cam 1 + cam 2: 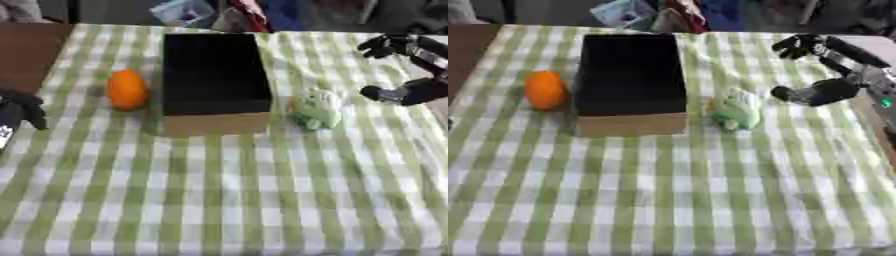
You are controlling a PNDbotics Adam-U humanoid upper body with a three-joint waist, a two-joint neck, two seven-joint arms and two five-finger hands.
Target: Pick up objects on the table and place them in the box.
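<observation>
A cardboard box [215, 80] with a dark inside stands open in the middle of the table. An orange fruit-like object [127, 89] lies just left of it. A pale green soft toy [317, 110] lies just right of the box, near its front corner. My right hand [824, 70] hovers to the right of the toy, apart from it, open with thumb and fingers spread wide and nothing between them. My left hand [19, 112] shows at the left edge, left of the orange object, holding nothing that I can see.
A green and white checked cloth [227, 190] covers the table, with wide bare cloth in front of the box. Brown tabletop [26, 50] shows at the far left. Cluttered items lie beyond the far edge.
</observation>
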